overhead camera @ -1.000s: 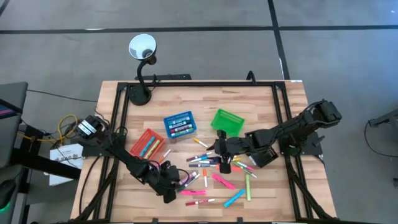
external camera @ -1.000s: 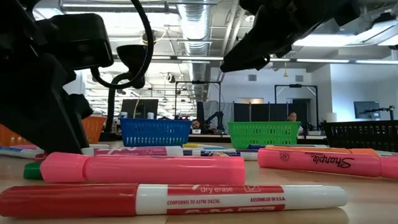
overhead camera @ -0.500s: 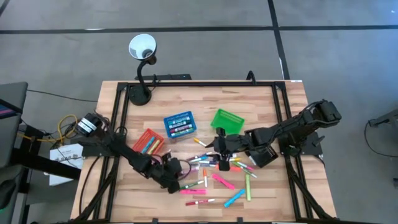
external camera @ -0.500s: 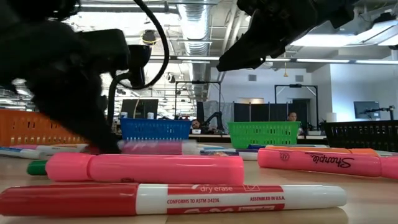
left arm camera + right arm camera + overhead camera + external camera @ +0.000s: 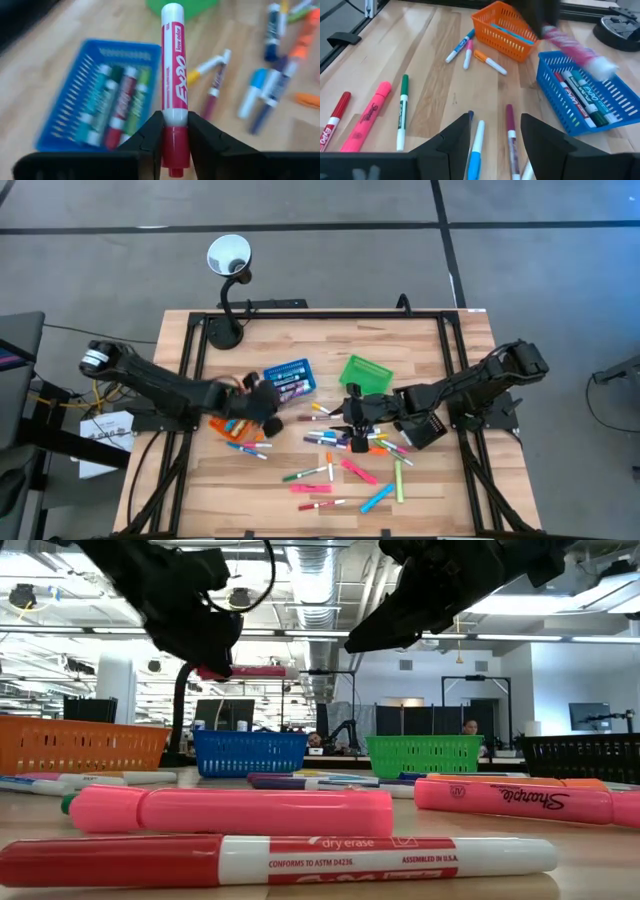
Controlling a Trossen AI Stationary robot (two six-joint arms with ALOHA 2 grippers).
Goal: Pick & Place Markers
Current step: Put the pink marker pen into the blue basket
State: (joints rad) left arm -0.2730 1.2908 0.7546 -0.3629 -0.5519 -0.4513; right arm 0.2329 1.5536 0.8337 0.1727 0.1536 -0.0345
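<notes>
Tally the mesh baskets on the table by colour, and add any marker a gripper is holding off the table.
Orange basket: 1
Blue basket: 1
Green basket: 1
Black basket: 1
Expo marker held in the left gripper: 1
Total: 4 baskets and 1 held marker, 5 things.
</notes>
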